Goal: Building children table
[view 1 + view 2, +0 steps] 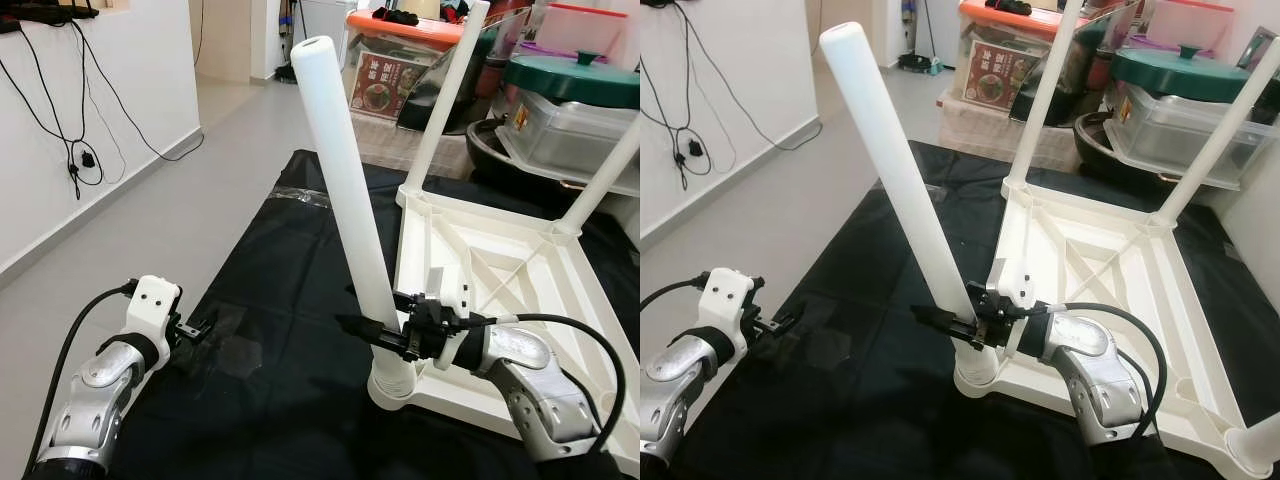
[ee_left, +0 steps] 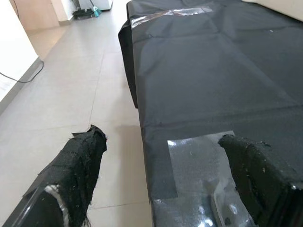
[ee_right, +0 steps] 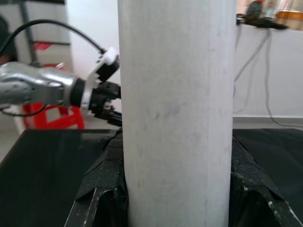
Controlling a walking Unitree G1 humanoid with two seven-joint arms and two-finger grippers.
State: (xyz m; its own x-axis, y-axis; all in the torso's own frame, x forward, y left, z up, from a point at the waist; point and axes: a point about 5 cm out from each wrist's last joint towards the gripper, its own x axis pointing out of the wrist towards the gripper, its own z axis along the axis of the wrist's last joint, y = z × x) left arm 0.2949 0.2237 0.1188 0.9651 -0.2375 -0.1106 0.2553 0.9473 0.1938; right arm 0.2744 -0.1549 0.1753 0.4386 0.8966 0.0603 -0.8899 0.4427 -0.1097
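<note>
While right gripper (image 1: 378,335) clamps table leg (image 1: 345,185); left gripper (image 1: 196,327) open.

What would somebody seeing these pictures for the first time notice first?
The eye goes first to the long white table leg, leaning from its corner socket of the upside-down white children's table on the black sheet, with the right gripper clamped low on it. Two more legs already stand at the table's far corners. The left gripper hovers open over the sheet's left edge.
</note>
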